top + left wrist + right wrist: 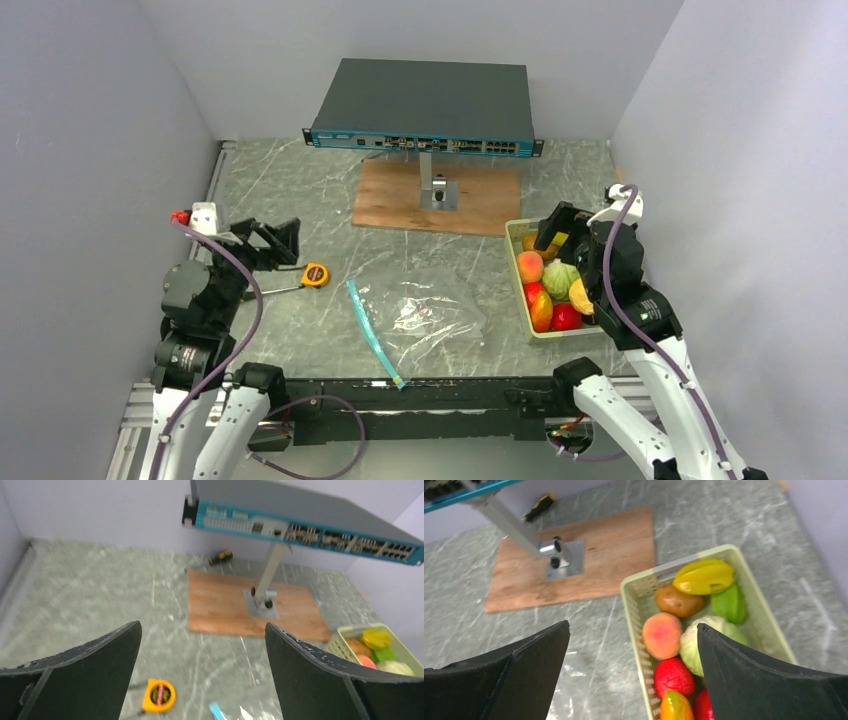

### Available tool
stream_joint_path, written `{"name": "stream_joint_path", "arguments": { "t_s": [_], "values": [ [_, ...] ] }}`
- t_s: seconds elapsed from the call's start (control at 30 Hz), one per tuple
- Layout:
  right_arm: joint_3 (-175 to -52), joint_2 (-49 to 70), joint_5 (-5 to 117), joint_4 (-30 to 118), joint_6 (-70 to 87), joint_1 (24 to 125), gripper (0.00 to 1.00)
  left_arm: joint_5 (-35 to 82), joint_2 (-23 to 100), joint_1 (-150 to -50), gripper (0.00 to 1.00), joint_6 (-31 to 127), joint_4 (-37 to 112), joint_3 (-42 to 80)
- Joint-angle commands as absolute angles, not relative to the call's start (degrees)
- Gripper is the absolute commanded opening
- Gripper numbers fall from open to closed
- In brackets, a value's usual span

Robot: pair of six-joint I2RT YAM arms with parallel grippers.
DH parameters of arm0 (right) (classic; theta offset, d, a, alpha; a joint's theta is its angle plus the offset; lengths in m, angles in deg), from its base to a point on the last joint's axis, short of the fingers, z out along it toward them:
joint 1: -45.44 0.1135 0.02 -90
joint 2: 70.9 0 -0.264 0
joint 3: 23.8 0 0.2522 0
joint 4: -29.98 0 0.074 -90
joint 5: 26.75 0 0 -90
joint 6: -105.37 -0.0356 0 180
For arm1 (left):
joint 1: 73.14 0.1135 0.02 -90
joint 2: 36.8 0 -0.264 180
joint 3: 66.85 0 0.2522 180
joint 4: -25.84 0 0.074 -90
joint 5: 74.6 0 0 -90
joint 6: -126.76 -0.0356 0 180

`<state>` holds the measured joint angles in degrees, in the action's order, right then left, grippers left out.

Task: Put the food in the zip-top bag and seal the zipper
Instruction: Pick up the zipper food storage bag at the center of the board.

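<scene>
First pick pending: with both jaws released, the right gripper (634,680) above the tray (636,582) must drop onto a piece of food (662,635).

We see the food (552,288) piled in the pale green tray (514,262) at the table's (300,200) right side: yellow starfruit (704,576), brown potato (678,601), green pc (729,603), peach (662,635), pale cabbage (693,647) and red pcs (673,676) at the near end. The zip-top bag (430,318), clear & crinkly, lies flat near mid-table, left of the tray and not touching it. Its teal zipper (372,333) runs along the bag's left edge on a slant; we can't tell open vs shut.
</scene>
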<state>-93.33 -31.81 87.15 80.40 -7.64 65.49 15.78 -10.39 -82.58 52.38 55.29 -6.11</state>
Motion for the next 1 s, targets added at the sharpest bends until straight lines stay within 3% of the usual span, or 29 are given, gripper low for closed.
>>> {"name": "stream_joint_path", "arguments": {
  "t_s": [0.0,0.2,0.5,0.83,0.97],
  "values": [
    [-88.03,-33.67,77.81,73.13,-10.57,65.24,1.0,20.24,-12.86,-82.72,0.99,64.91,69.36,-10.35],
    [-87.67,-25.63,70.89,74.83,-19.32,65.3,1.0,31.09,-18.44,-82.72,0.99,72.28,70.4,-19.37],
    [-83.02,-22.33,49.12,63.25,-16.97,66.24,1.0,40.65,-19.05,-82.77,0.99,78.01,66.92,-29.55],
    [-81.97,-19.19,51.75,59.71,-16.97,73.79,1.0,43.2,-19.85,-82.79,0.51,87.76,57.97,-41.49],
    [-82.39,-18.4,53.09,60.09,-16.65,74.41,1.0,43.55,-17.53,-84.59,0.42,89.31,56.82,-44.39]
  ]
}}
